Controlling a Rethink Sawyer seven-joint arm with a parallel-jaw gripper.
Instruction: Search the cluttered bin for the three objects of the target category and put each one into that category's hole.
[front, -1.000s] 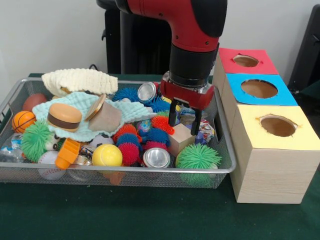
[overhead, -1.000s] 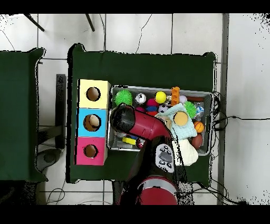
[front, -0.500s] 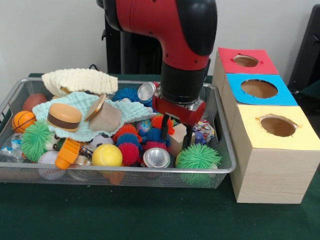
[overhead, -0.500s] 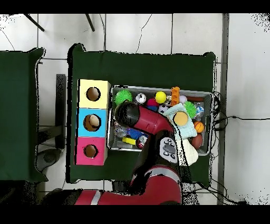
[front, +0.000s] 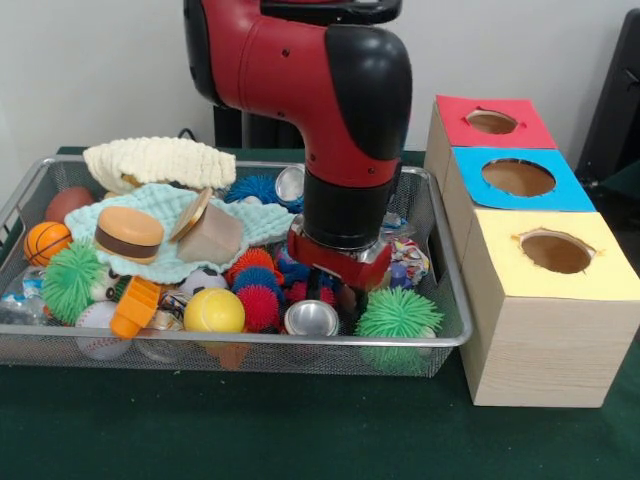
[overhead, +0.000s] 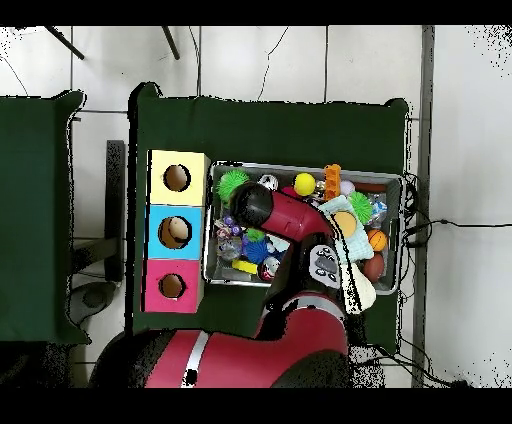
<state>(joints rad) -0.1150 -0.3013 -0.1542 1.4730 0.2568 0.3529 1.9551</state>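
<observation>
1. The gripper (front: 335, 290) is down in the wire bin (front: 440, 330), buried among spiky balls, so no telling if it's clenched or loose.
2. A silver can (front: 311, 318) sits right beside it, next to a green spiky ball (front: 398, 313).
3. The yellow-topped box (front: 550, 300) stands just beside the bin.

A red and black arm (front: 340, 130) ends in a gripper (front: 335, 295) with a red band. Just right of it lies a green spiky ball (front: 398, 313); just left, a silver can (front: 311, 319), red and blue spiky balls (front: 258, 290) and a yellow ball (front: 214, 311). Further left are an orange basketball (front: 45, 241), a tan and brown burger (front: 128, 233), a mint cloth (front: 160, 205) and a cream cloth (front: 158, 160). Well right stand pale wooden boxes topped red (front: 492, 121), blue (front: 517, 178) and yellow (front: 553, 252). The table cover (front: 250, 430) is dark green.
</observation>
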